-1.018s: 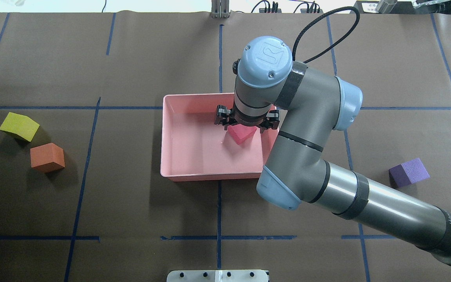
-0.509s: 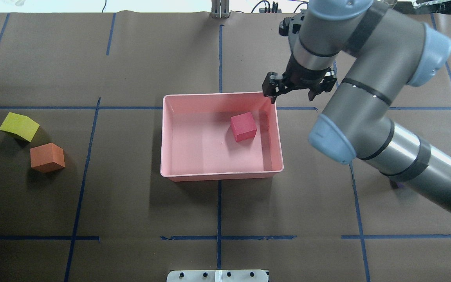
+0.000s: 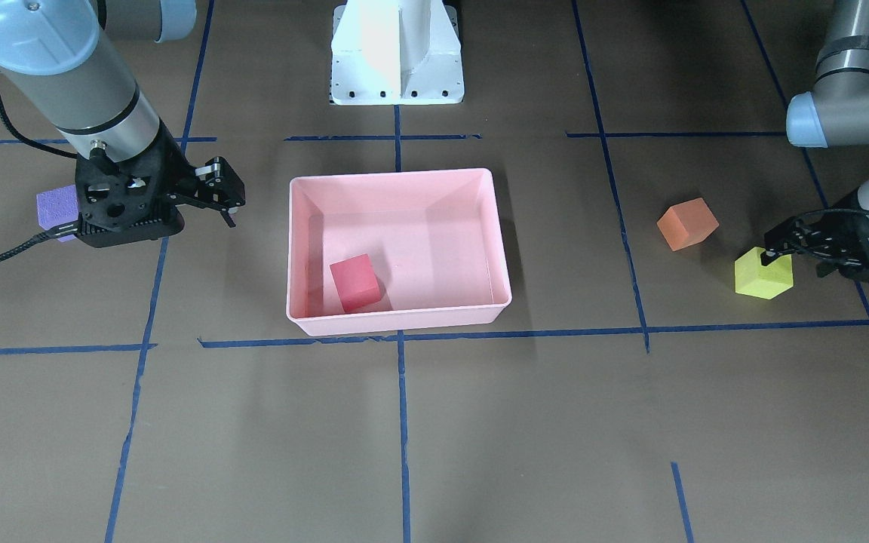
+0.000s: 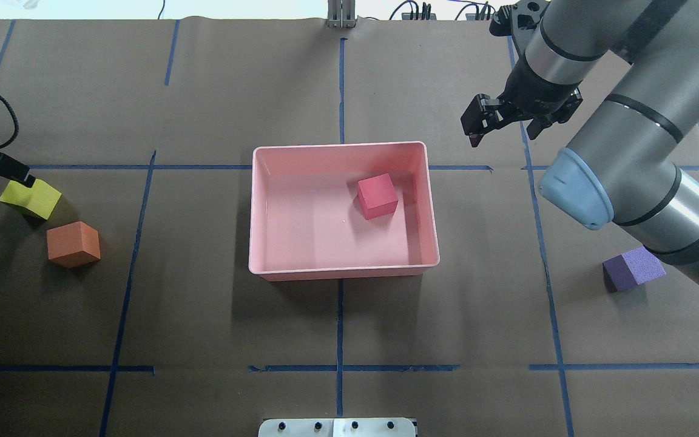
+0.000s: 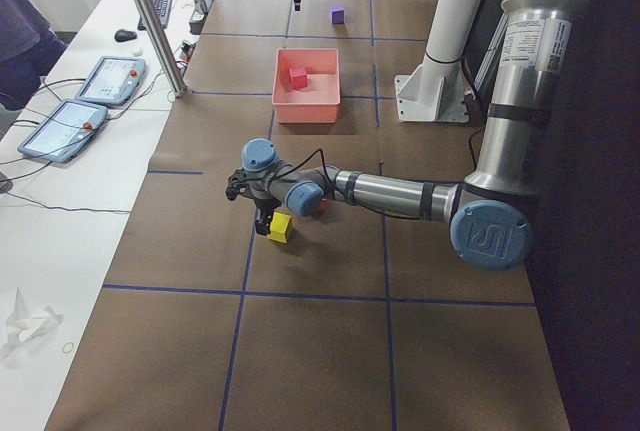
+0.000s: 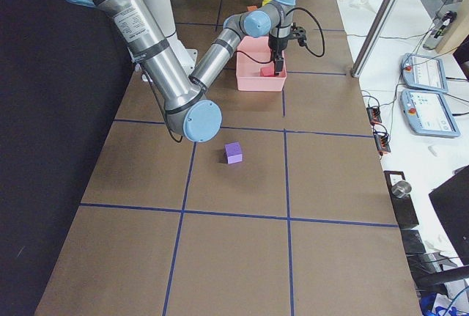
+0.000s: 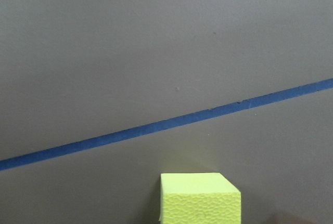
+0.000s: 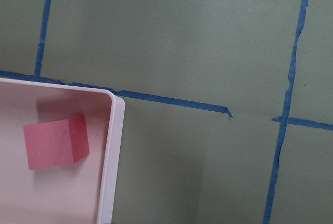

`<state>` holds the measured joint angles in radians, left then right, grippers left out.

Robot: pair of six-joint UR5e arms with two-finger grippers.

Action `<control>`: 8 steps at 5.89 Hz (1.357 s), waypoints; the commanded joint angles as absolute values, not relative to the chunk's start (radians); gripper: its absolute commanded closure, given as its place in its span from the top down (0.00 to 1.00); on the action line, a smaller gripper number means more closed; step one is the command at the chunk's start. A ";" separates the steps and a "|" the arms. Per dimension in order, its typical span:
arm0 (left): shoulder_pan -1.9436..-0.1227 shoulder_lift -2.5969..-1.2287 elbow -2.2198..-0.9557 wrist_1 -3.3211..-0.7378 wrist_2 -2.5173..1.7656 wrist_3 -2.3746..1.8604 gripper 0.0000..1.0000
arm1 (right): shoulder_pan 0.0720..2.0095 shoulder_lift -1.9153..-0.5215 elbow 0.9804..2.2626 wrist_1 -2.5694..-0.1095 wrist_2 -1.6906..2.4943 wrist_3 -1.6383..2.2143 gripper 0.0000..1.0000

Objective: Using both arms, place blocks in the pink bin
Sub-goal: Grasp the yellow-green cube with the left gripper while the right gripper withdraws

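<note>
The pink bin (image 4: 340,146) sits mid-table with the red-pink cube (image 4: 377,195) lying inside, near its far right corner. My right gripper (image 4: 498,124) is open and empty. It hangs over the table beyond that corner, clear of the bin. The purple cube (image 4: 633,268) lies at the right, partly behind my right arm. The yellow-green cube (image 4: 31,197) and the orange cube (image 4: 73,244) lie at the far left. My left gripper (image 3: 789,256) looks open. It is still above the yellow-green cube (image 3: 763,275) and not around it.
The white pedestal base (image 3: 397,53) stands at the robot's side of the table. Blue tape lines cross the brown table cover. In the exterior left view, tablets (image 5: 85,101) and a metal post (image 5: 150,21) stand along the far table edge.
My right gripper let go of the red-pink cube in the bin, then rose and moved away past the bin's far right corner. My left gripper came in to the yellow-green cube.
</note>
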<state>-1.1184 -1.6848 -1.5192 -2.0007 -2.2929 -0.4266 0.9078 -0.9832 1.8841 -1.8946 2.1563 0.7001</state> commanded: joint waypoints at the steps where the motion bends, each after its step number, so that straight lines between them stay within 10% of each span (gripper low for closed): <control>1: -1.076 -1.684 -1.506 -2.002 -2.290 -0.436 1.00 | 0.910 -0.995 1.885 -1.893 2.158 0.696 1.00; 4: -1.026 -1.686 -1.470 -2.002 -2.252 -0.433 0.95 | 0.923 -1.014 1.885 -1.891 2.160 0.644 1.00; 5: -1.026 -1.690 -1.476 -2.002 -2.252 -0.439 0.52 | 0.948 -1.017 1.885 -1.896 2.170 0.603 1.00; 8: -1.045 -1.773 -1.561 -1.903 -2.256 -0.516 0.37 | 1.061 -1.129 1.881 -1.890 2.197 0.352 1.00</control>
<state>-1.0386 -1.7268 -1.5309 -1.9531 -2.2557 -0.4723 1.0217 -1.0885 1.8824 -1.8931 2.1911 0.4435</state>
